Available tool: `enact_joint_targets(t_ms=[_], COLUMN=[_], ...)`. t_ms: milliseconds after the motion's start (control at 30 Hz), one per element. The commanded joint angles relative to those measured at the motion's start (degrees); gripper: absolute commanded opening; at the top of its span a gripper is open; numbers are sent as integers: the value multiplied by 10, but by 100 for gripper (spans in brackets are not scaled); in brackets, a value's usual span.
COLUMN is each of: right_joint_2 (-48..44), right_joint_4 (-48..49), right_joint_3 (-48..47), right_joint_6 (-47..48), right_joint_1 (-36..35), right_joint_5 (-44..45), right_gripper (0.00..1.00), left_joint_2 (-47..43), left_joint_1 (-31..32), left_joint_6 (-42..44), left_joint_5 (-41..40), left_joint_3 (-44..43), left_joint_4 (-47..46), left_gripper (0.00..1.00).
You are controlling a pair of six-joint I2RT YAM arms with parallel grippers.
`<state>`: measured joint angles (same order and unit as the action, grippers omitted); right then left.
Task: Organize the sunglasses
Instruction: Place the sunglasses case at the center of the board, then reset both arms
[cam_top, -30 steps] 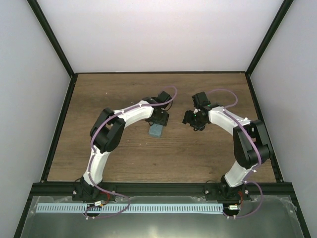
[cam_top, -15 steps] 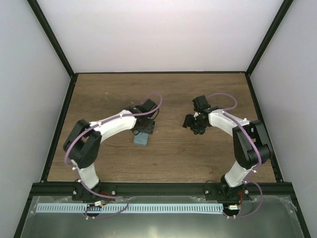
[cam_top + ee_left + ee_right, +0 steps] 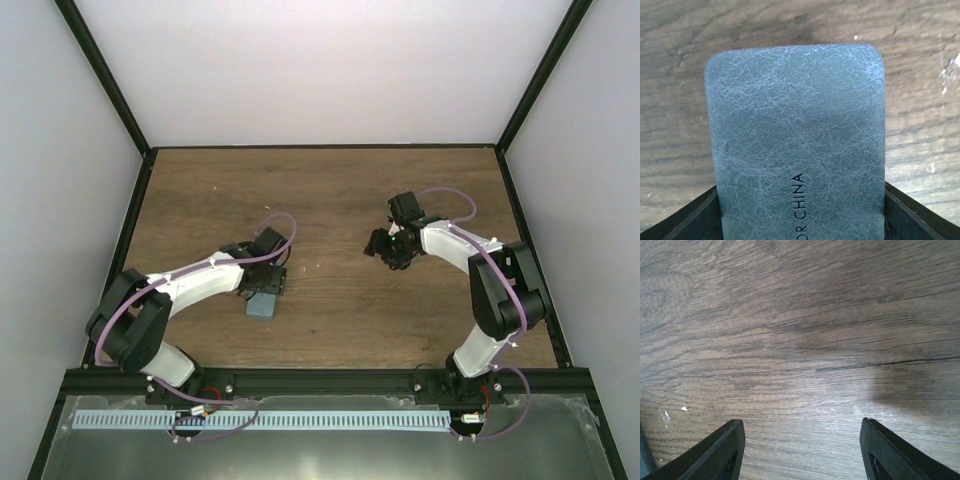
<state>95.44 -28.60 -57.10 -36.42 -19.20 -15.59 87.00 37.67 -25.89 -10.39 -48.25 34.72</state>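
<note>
Since the earlier frames the left arm has folded back toward the near-left of the counter (image 3: pixel 330 190), taking the teal-blue case (image 3: pixel 262 306) with it, while the right arm has hardly shifted.

No sunglasses show in any view. They are not on the bare wood or in either tool, and whether they sit inside the closed case cannot be told. So their bearing from the tools cannot be read, and the relation that counts is the case's.

The case points straight out from the left tool (image 3: pixel 266 290), with its long axis in line with the fingers and running toward the near edge. The wrist view shows its rounded far end clear ahead. The left tool is clamped across the narrow width of the teal-blue case (image 3: pixel 797 145), a dark finger pressed to each long side. Whether the case rests on the wood or hangs just above it is unclear.

The right tool (image 3: pixel 385 247) hovers well apart, to the right and farther back. Its fingers are spread wide with only wood grain between them, holding and touching nothing. The left tool is plainly nearer to the case.
</note>
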Motion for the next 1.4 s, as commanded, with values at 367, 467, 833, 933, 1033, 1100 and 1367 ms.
enact_joint_targets(t_ms=[367,467,833,933,1033,1100,1367], right_joint_2=[-36,-71,-160,-189,-179,-166,-70], right_joint_4=[34,51,239,399,491,547,770], right_joint_3=[12,6,69,166,225,257,303], right_joint_6=[35,52,249,300,280,260,305], right_joint_1=[3,3,41,63,115,134,161], right_joint_5=[-24,-4,232,272,249,244,277], right_gripper=[76,79,98,100,100,100,100], left_joint_2=[-38,-87,-198,-217,-219,-223,-264], left_joint_1=[-6,-9,-111,-134,-153,-166,-232], left_joint_6=[-6,-32,-38,13,48,33,121], left_joint_5=[-40,-100,-162,-137,-155,-177,-139], left_joint_3=[-34,-41,-39,-10,13,32,153], left_joint_4=[-16,-7,-100,-158,-176,-181,-380], left_gripper=[100,100,100,100,100,100,100])
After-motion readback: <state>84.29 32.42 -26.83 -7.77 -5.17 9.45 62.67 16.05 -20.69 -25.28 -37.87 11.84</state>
